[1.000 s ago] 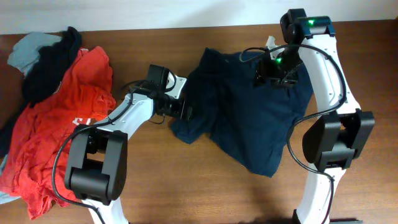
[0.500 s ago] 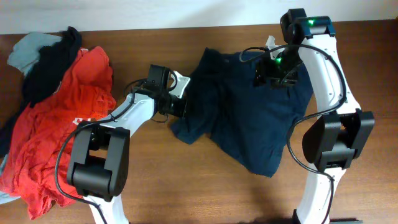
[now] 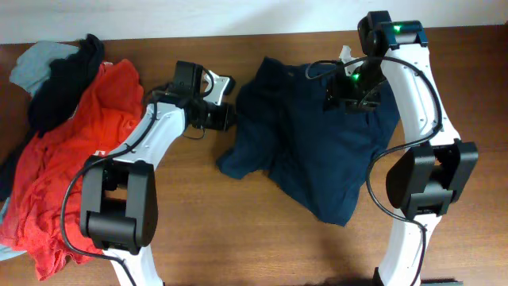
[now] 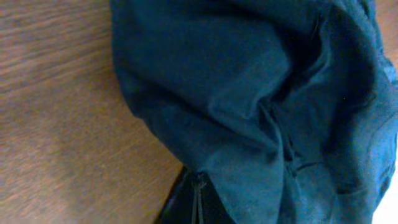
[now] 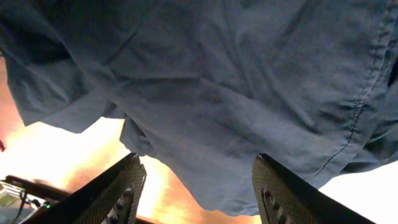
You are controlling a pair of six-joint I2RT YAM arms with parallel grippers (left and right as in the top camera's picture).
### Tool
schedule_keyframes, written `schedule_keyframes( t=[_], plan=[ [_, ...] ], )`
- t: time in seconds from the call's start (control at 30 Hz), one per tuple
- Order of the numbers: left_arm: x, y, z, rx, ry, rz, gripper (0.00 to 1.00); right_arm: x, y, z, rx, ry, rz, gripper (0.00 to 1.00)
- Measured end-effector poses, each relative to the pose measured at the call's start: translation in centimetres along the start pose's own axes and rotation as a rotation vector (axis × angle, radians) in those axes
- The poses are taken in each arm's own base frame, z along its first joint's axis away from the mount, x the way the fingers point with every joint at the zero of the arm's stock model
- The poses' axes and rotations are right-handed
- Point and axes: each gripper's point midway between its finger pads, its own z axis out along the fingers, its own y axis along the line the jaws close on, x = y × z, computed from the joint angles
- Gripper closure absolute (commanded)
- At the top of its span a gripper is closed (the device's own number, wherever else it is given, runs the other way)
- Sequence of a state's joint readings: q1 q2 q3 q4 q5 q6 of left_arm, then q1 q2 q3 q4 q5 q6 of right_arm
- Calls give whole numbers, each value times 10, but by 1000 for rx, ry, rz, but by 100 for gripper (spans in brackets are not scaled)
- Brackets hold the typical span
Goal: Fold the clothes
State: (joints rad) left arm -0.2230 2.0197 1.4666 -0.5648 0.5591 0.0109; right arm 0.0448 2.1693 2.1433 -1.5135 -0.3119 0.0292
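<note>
The clothes (image 3: 317, 151), one large dark navy garment, lie crumpled on the wooden table right of centre. At their upper left edge my left gripper (image 3: 229, 117) is shut, and in the left wrist view the navy fabric (image 4: 261, 93) runs right down onto the closed jaw tips of that gripper (image 4: 198, 186), pinched there. Over the garment's upper right part my right gripper (image 3: 350, 100) stands open. In the right wrist view its fingers (image 5: 127, 186) are spread wide, the gripper (image 5: 199, 186) has nothing clamped, and the cloth (image 5: 217, 93) lying on the table fills most of the frame behind them.
A heap of other garments sits at the left: a red shirt (image 3: 71, 167), a black piece (image 3: 67, 83) and a pale blue one (image 3: 36, 63). Bare wood (image 3: 238, 230) lies in front of the navy garment.
My left gripper has shut on the garment's left edge and moved up and toward the back of the table. The right arm has not moved.
</note>
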Motion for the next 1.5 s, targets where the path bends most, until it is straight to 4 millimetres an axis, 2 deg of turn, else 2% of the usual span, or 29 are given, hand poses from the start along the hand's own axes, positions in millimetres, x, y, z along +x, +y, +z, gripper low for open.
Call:
schedule_keyframes(
  t=[0.17, 0.23, 0.3, 0.4, 0.53, 0.57, 0.63, 0.7, 0.73, 0.97, 1.1, 1.13, 1.23, 1.33, 1.5],
  plan=[
    [8, 9, -1, -62, 36, -17, 100, 0, 0, 0, 0, 0, 0, 40],
    [4, 15, -5, -94, 30, -18, 100, 0, 0, 0, 0, 0, -4, 40],
    [-9, 21, -15, -126, 3, -15, 100, 0, 0, 0, 0, 0, -7, 40],
    [-42, 27, -39, -172, -70, 10, 100, 0, 0, 0, 0, 0, -8, 40],
    [-81, 24, -76, -226, -158, 61, 99, 0, 0, 0, 0, 0, -8, 40],
    [-89, 22, -83, -237, -179, 75, 79, 0, 0, 0, 0, 0, -7, 40],
    [-98, 18, -93, -258, -208, 101, 27, 0, 0, 0, 0, 0, -8, 40],
    [-101, 17, -97, -278, -216, 110, 1, 0, 0, 0, 0, 1, -7, 40],
    [-101, 18, -98, -286, -214, 108, 1, 0, 0, 0, 0, 1, -7, 40],
    [-85, 27, -98, -334, -153, 76, 1, 0, 0, 0, 0, 1, -7, 40],
    [-63, 23, -93, -313, -66, 42, 1, -1, 0, 0, 2, -6, -9, 39],
    [-56, 19, -91, -296, -41, 34, 1, -5, -2, 0, 11, -18, -5, 36],
    [-40, -1, -81, -238, 27, 30, 1, -21, -9, -1, 55, -84, 19, 27],
    [-23, -30, -68, -183, 101, 49, 1, -41, -16, -5, 89, -171, 37, 19],
    [19, -79, -51, -116, 268, 83, 1, -76, -33, -19, 94, -322, 76, 14]
  ],
)
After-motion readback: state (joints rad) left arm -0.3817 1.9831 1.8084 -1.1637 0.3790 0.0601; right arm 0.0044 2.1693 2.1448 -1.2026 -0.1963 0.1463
